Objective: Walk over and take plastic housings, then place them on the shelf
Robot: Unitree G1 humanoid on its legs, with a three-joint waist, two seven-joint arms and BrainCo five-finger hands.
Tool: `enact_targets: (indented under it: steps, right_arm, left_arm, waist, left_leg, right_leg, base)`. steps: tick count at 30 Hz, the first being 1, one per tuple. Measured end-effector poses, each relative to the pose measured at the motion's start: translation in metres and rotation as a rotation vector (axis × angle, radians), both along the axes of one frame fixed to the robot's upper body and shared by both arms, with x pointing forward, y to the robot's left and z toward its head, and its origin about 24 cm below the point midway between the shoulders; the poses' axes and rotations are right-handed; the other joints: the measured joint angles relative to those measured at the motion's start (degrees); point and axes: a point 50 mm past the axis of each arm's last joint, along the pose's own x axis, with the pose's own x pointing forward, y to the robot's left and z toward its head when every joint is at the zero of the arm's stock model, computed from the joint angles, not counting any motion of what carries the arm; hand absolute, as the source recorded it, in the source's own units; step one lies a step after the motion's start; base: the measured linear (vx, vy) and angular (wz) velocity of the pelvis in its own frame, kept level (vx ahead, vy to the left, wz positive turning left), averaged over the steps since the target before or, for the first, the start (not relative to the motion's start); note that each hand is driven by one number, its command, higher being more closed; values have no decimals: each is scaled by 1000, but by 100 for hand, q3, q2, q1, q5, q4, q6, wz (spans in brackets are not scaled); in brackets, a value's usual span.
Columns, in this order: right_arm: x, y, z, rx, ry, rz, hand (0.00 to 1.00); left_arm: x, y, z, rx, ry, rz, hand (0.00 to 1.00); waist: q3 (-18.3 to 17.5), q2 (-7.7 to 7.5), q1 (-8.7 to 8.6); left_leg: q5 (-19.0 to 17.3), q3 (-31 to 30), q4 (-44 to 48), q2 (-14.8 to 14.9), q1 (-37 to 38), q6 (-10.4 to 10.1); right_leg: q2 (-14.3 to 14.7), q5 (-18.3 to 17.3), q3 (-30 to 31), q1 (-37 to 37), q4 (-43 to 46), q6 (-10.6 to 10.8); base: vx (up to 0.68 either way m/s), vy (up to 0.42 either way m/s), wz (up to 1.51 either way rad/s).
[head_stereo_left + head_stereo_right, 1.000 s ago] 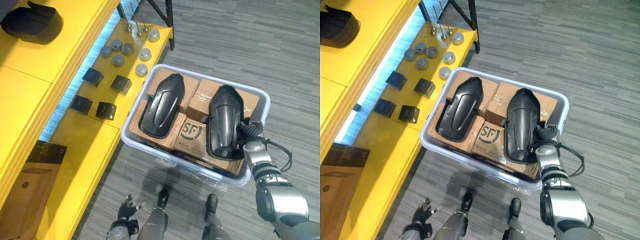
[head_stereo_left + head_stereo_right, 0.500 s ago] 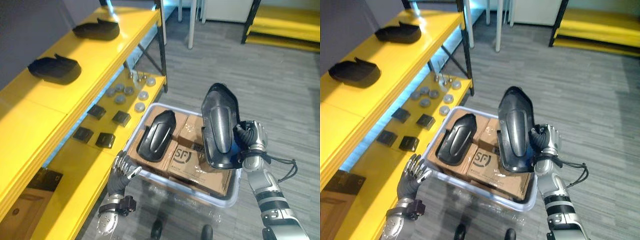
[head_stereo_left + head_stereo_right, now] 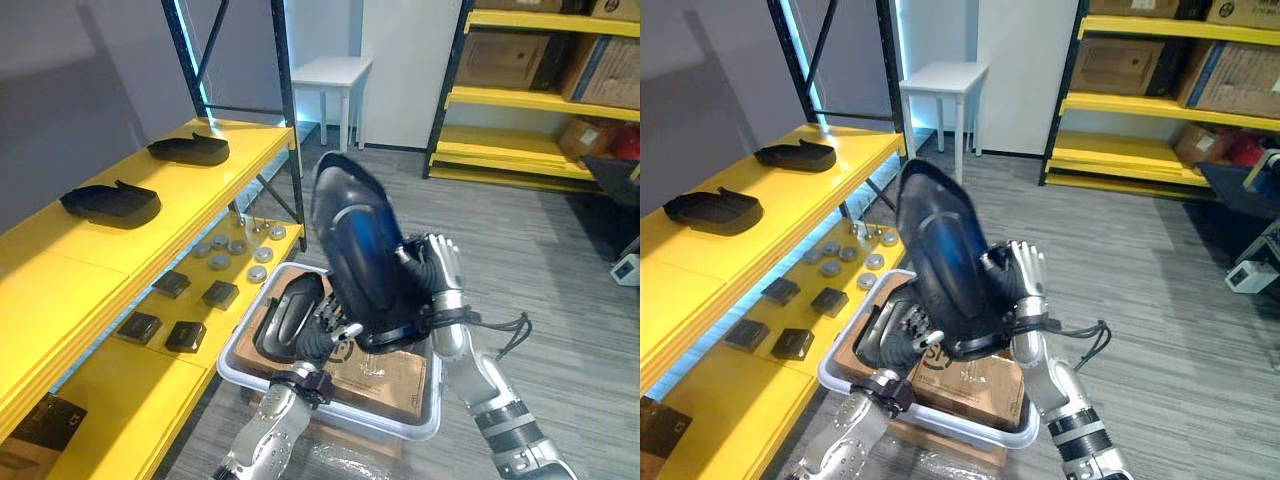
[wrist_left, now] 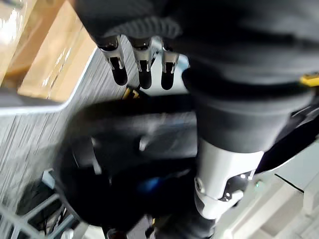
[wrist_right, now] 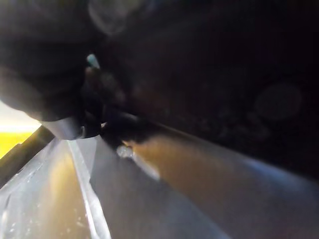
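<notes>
Obs.: your right hand is closed on the held housing, fingers curled round its right edge near the lower end. The part hangs in mid-frame above the bin, clear of the cardboard boxes.

Key relation: the upper shelf board lies at the left of the frame, well apart from the held housing. The housing's long axis is steeply tilted, with its top end toward the upper left and its bottom end toward the lower right by the right hand. You would need to swing it left and lay it flatter to match the two shelved housings, which lie flat on the board.

Your left hand sits just under the housing's lower end, the nearer of the two hands to the shelf. In the left wrist view its fingers are straight, gripping nothing. Whether they touch the housing I cannot tell.

Look of the part: a long black shell, glossy with a bluish sheen on its curved back, rounded at the top end. Judgement: it is smooth and rigid, and held at one end only, so it may pivot in the grip.

Second housing lies on the boxes in the bin, at the left side.
</notes>
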Motion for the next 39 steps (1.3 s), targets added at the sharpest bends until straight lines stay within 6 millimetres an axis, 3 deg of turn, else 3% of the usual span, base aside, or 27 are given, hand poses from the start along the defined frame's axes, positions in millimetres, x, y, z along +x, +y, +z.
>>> enact_targets:
  steps: [5, 6, 11, 21, 23, 24, 26, 28, 29, 31, 32, 34, 36, 37, 38, 39]
  right_arm:
    - [-4, 8, -8, -7, 20, 31, 100]
    - [-6, 10, -9, -10, 22, 39, 100]
    - [-15, 17, -14, -14, 25, 92, 100]
    - [-26, 15, -27, 24, 62, 123, 100]
    - [-29, 12, -30, 72, 81, 124, 100]
    - [-28, 12, -29, 90, 78, 122, 100]
    - [-26, 15, -25, 86, 65, 131, 100]
    - [-23, 26, -24, 85, 64, 162, 100]
    - [-24, 31, -24, 92, 66, 178, 100]
    - [-30, 52, -28, 145, 85, 237, 100]
    - [-31, 56, -29, 158, 93, 246, 100]
    - [-34, 68, -39, 194, 138, 277, 100]
    - [-34, 70, -45, 215, 171, 287, 100]
    - [-35, 69, -50, 231, 195, 286, 100]
    - [-36, 71, -53, 253, 216, 289, 100]
    - [-36, 72, -54, 259, 221, 291, 100]
  left_arm:
    - [0, 1, -8, -10, 67, 16, 0]
    - [0, 2, -10, -3, 79, 19, 100]
    - [1, 7, -15, -52, 155, 62, 100]
    - [3, 11, -14, -77, 162, 145, 100]
    - [7, 15, -8, -126, 146, 190, 100]
    - [9, 16, -4, -141, 125, 208, 100]
    - [9, 18, -1, -154, 111, 223, 100]
    - [6, 29, 2, -184, 92, 285, 100]
    - [3, 35, 4, -209, 87, 314, 100]
    - [-12, 56, 4, -240, 57, 416, 100]
    - [-15, 60, 3, -239, 54, 434, 100]
    - [-24, 72, -2, -211, 50, 492, 100]
    - [-28, 74, -5, -194, 52, 516, 100]
    - [-30, 74, -7, -176, 53, 526, 100]
    - [-31, 76, -7, -151, 44, 535, 100]
    - [-31, 77, -6, -139, 35, 541, 100]
  waist:
    - [-71, -1, -24]
    - [-91, -3, -32]
    - [-156, -25, -102]
    - [-239, -29, -32]
    - [-246, -23, -37]
    - [-247, -22, -28]
    - [-246, -22, 29]
    - [-251, -18, 76]
    - [-255, -20, 118]
    - [-285, -56, 363]
    - [-304, -69, 400]
    - [-357, -140, 486]
    - [-367, -159, 499]
    - [-362, -180, 506]
    - [-361, -261, 513]
    - [-359, -289, 513]
  left_leg:
    - [40, -9, -68, 20, 106, -18]
    - [40, -9, -68, 19, 106, -18]
    - [39, -80, -67, 24, 138, -29]
    - [145, -382, -66, 20, -76, -96]
    - [143, 353, -27, 198, -333, -102]
    - [142, 1217, 46, 393, -491, -96]
    - [145, 2272, 234, 657, -689, -40]
    - [212, 3554, 564, 938, -812, 120]
    - [235, 3708, 578, 937, -813, 147]
    - [350, 3639, 417, 639, -729, 155]
    - [358, 3577, 332, 527, -683, 166]
    - [299, 3315, 231, 117, -585, 221]
    - [215, 3042, 251, -104, -511, 307]
    - [209, 2761, 261, -238, -373, 388]
    - [141, 2442, 297, -372, -229, 474]
    - [103, 2279, 307, -415, -154, 505]
  right_leg:
    - [16, -1, -17, 99, -7, -1]
    - [15, -1, -17, 100, -8, -1]
    - [17, -2, -127, 174, -15, -2]
    - [20, -12, -520, 206, -12, -19]
    - [-64, -22, -973, 252, -8, -41]
    - [-119, -29, -1275, 267, -7, -35]
    - [-194, -59, -1592, 287, -3, 6]
    - [-372, -160, -2065, 394, 35, 120]
    - [-424, -180, -2135, 408, 51, 140]
    - [-683, -251, -2262, 524, 108, 245]
    - [-769, -289, -2380, 584, 152, 295]
    - [-1268, -682, -2744, 680, 823, 463]
    - [-1650, -807, -2923, 689, 1595, 407]
    - [-1981, -790, -2938, 670, 2438, 383]
    - [-2234, -600, -2730, 629, 3211, 110]
    - [-2300, -407, -2523, 554, 3566, -127]
  base:
    - [0, 0, 0]
    - [0, 0, 0]
    - [-3, -1, 6]
    - [-19, -11, 21]
    - [-39, -23, 108]
    - [-44, -13, 123]
    - [-25, -6, 108]
    - [66, 82, 111]
    - [132, 157, 75]
    - [142, 161, 49]
    - [181, 153, 67]
    - [208, 151, 89]
    - [226, 159, 100]
    - [270, 223, 140]
    - [217, 196, 137]
    - [214, 187, 142]
